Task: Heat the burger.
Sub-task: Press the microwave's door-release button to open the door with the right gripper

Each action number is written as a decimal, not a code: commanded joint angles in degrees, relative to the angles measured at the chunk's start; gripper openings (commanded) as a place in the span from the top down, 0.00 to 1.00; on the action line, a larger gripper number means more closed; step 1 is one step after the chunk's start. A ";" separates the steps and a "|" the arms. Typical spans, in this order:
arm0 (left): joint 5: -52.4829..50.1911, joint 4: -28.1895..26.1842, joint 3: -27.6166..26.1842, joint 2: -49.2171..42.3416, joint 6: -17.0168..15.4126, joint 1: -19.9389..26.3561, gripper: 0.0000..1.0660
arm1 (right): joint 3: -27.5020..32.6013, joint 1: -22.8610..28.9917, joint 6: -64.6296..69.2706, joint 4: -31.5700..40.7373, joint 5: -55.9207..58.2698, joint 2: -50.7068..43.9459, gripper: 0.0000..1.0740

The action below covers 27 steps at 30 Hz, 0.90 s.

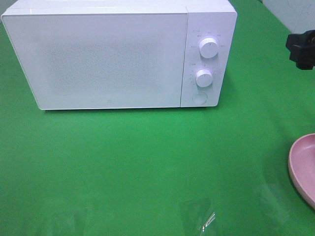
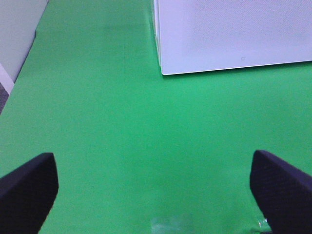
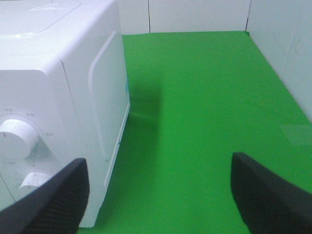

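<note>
Now, my left gripper [image 2: 156,195] wide open over green cloth [image 1: 147,157], my right gripper [image 3: 161,195] wide and empty near the shut white microwave [image 1: 108,59], pink plate [image 1: 301,162] at right.

I see a bright green cloth [image 1: 147,162] under a white microwave [image 1: 108,59] whose door shows a fine grey dotted mesh, its upper knob [image 1: 209,48] and lower knob [image 1: 204,77] white too, a pale pink plate [image 1: 302,164], and my left fingers [image 2: 27,195] and right fingers [image 3: 53,200] matt black with a fine woven texture.
</note>
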 commanded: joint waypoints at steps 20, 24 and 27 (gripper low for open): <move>0.23 -0.29 0.06 -0.97 0.00 -0.29 0.06 | 6.53 23.84 -18.79 30.31 -32.20 14.67 0.29; 0.23 -0.29 0.06 -0.97 0.00 -0.29 0.06 | 6.53 27.85 -18.79 33.23 -34.15 16.79 0.29; 0.23 -0.29 0.06 -0.97 0.00 -0.29 0.06 | 6.47 31.80 -18.79 36.67 -36.27 19.19 0.29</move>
